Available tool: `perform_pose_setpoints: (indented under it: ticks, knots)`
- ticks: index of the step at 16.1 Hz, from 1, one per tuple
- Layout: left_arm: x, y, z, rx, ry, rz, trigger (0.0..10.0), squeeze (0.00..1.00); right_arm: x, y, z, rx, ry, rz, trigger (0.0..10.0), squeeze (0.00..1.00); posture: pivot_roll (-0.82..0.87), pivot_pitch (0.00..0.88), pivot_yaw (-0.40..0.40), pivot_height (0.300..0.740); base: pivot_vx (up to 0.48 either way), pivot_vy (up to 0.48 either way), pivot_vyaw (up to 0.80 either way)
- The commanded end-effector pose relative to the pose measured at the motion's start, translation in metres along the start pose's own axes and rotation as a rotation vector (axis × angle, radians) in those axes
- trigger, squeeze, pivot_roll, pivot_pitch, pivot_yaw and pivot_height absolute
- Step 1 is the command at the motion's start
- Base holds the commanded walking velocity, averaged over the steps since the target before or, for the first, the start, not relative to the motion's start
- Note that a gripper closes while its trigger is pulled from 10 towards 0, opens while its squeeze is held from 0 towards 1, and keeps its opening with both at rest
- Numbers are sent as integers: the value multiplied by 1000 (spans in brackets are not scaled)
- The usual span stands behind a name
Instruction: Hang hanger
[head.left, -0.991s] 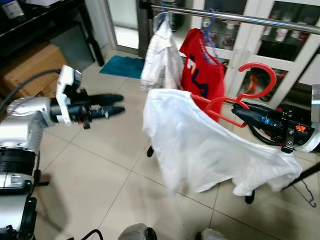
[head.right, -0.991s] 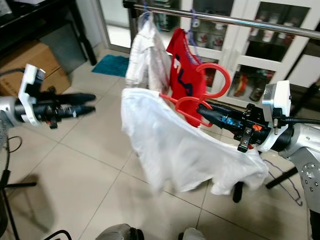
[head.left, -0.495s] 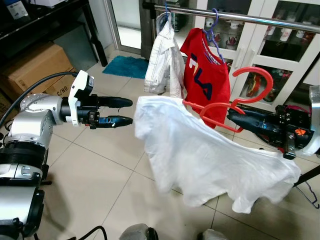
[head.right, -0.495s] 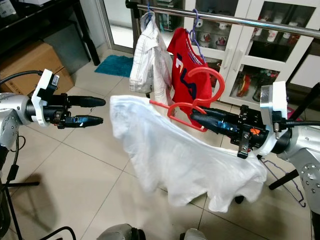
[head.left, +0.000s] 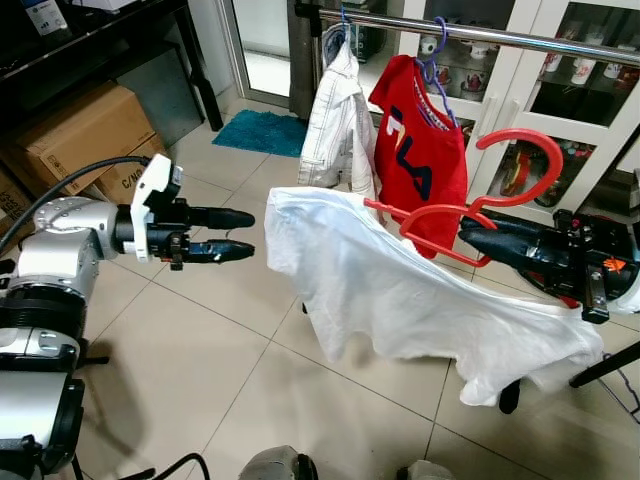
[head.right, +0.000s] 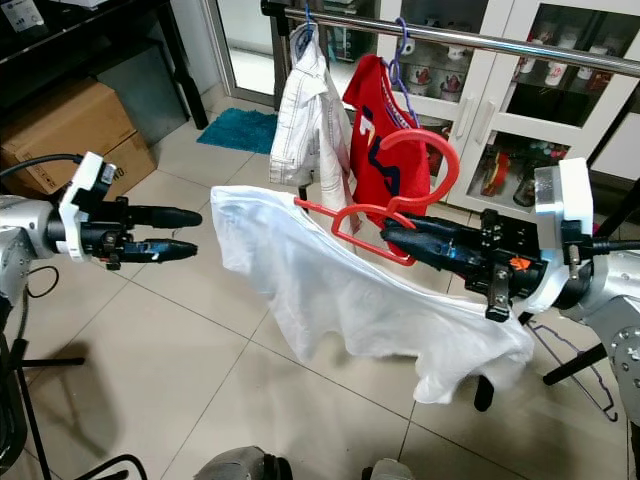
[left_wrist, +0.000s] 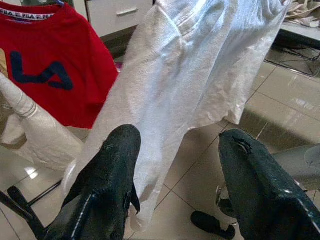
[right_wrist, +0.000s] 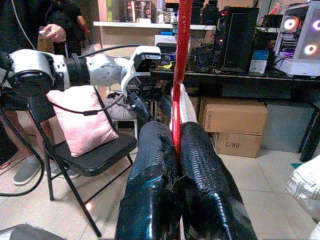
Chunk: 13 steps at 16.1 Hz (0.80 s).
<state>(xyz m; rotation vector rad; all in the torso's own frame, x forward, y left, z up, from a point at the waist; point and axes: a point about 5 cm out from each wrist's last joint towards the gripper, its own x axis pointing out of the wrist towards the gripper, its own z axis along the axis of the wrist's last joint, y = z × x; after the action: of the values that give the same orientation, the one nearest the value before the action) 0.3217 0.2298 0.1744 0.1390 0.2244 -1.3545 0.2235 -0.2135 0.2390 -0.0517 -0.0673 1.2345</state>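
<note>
Head views look down on floor; wrist views face each other

Home interior, doubling as a work room. Beige tiled floor (head.left: 230, 330), metal clothes rail (head.left: 520, 35) with a red shirt (head.left: 420, 150) and pale shirt (head.left: 335, 125) hung on it, white glass-door cabinet (head.right: 520, 90) holding cups and bottles, teal mat (head.left: 255, 132), cardboard boxes (head.left: 85, 135), folding chair with pink cushion (right_wrist: 82, 125), computer towers (right_wrist: 240, 37).

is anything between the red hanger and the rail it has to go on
Nothing visible blocks it. The red hanger, gripped by the right gripper, has open air up to the rail; the red shirt hangs just to its left.
</note>
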Motion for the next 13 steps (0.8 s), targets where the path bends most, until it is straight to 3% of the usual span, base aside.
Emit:
perform_pose_setpoints:
  ticks: [1,9,13]
  knots:
    - [-2,1,0,3,-2,0,0,0,5,4,7,-26,-10,43,0,0,-105,0,122,740,0,0,0]
    - [8,9,2,18,-37,37,0,0,12,11,5,-6,-14,98,0,0,-106,0,122,740,0,0,0]
    - [14,8,2,7,-51,-1,0,0,12,12,5,-8,-11,93,0,0,-110,0,127,740,0,0,0]
